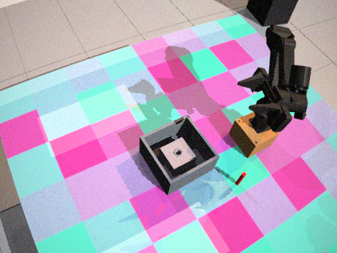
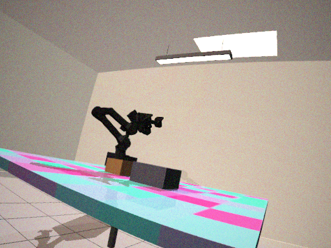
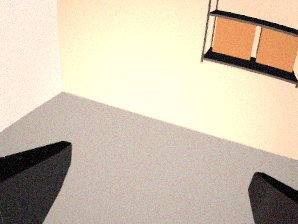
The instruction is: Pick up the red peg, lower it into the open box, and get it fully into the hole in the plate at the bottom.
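Note:
The red peg [image 1: 240,178] appears to stand upright on the table, to the right of the box, in the top view. The open grey box [image 1: 194,173] [image 2: 147,174] stands on the patterned table. Inside it, a pale plate [image 1: 170,159] with a round hole near its middle shows in the top view; the hole looks empty. My gripper [image 1: 245,95] [image 2: 161,121] [image 3: 165,170] is open and empty, raised well above the table, away from the peg. The wrist view shows both fingertips wide apart, with wall, ceiling and a shelf of orange-brown boxes beyond. The peg is not visible in the exterior view or the wrist view.
An orange-brown block [image 1: 247,141] [image 2: 113,165] stands near the arm's base, beside the box; the arm partly covers it in the top view. A dark block [image 1: 272,11] is at the top right of that view. Shadows of the arm fall across the table.

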Robot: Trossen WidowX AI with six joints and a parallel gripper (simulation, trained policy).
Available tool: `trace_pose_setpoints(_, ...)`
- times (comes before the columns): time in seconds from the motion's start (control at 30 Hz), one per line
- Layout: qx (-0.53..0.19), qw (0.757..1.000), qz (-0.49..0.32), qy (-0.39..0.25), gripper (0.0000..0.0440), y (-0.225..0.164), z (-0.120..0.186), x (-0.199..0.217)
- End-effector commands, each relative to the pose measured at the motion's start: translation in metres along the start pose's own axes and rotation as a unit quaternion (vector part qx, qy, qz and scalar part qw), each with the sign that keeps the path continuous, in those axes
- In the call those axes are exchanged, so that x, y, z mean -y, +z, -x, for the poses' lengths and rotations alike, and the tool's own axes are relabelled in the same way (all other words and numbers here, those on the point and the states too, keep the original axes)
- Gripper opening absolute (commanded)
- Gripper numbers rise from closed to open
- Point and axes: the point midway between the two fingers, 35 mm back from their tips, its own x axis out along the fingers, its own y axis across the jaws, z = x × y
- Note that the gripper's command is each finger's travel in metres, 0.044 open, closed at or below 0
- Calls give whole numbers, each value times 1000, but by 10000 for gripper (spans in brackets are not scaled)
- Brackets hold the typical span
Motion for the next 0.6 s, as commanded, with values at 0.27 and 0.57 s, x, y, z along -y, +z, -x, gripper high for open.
trace_pose_setpoints(0.27,-20,988,152,-27,440,-9,-10,19)
trace_pose_setpoints(0.57,-33,952,300,-57,440,-16,-21,37)
